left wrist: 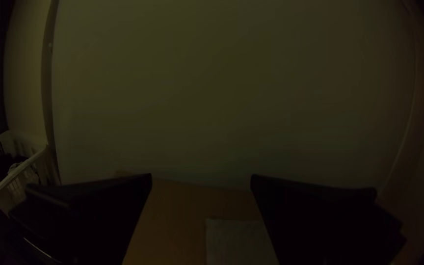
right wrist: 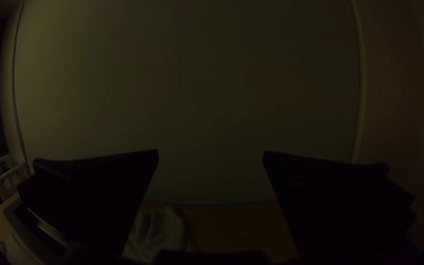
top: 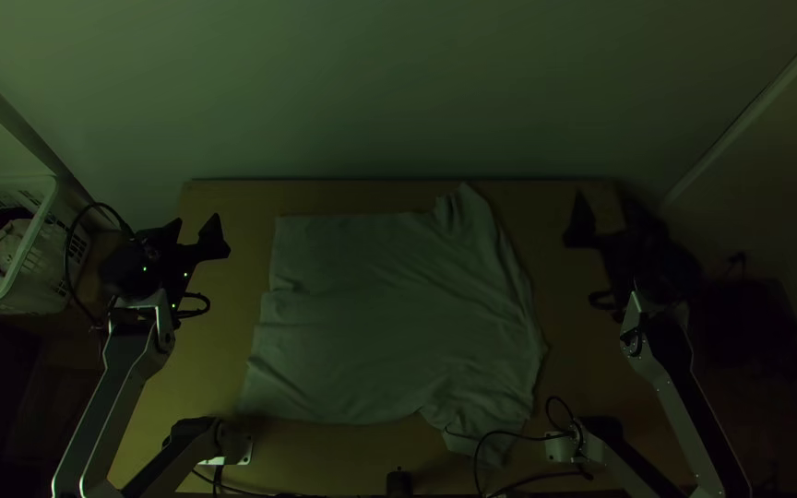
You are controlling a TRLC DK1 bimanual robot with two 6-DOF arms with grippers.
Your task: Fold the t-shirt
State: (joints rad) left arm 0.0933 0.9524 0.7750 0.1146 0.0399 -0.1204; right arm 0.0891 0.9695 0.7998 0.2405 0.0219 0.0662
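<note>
While tee (top: 389, 314) spread — bskt (top: 48, 267) beside tbl (top: 212, 346)

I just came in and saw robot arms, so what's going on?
Nothing is touching the t-shirt right now. It lies spread out on the table, a bit wrinkly and not folded yet. The left gripper and right gripper are open and empty, one on each side of it.

T-shirt (top: 389, 314): on the table (top: 223, 207) before me.
Left gripper (top: 196, 226): left of the T-shirt.
Right gripper (top: 604, 207): right of it.
Laundry basket (top: 28, 267): to my left, beyond the table's side, cloth (top: 11, 242) inside.
Wall (top: 398, 92): behind the table.
</note>
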